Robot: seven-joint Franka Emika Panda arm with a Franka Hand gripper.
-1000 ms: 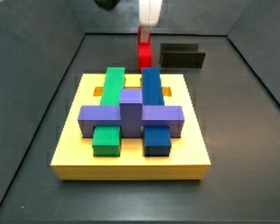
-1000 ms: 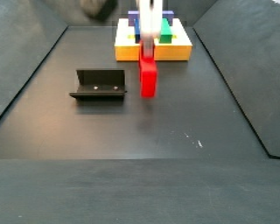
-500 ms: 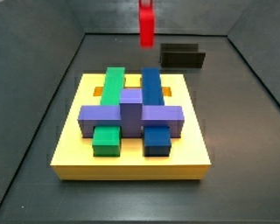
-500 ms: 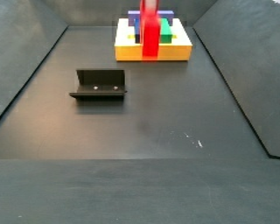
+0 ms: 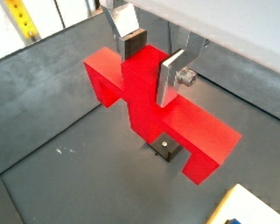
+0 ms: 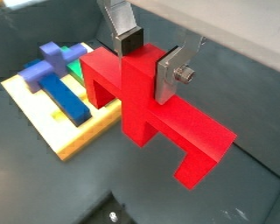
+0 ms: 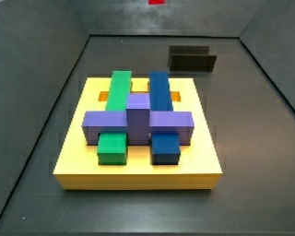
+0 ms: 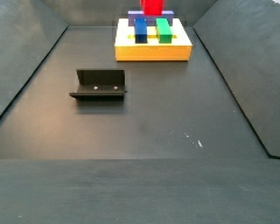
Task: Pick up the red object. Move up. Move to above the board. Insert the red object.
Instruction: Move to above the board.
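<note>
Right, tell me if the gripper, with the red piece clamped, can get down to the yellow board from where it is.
Probably yes. The gripper holds the red object high, clear of the floor, and the board lies below and off to the side, with nothing in between. Its purple block sits toward one end.

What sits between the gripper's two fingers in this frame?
The red object's upright central bar sits between the gripper's fingers, clamped by both pads, in both wrist views; the board lies below, off to one side.
</note>
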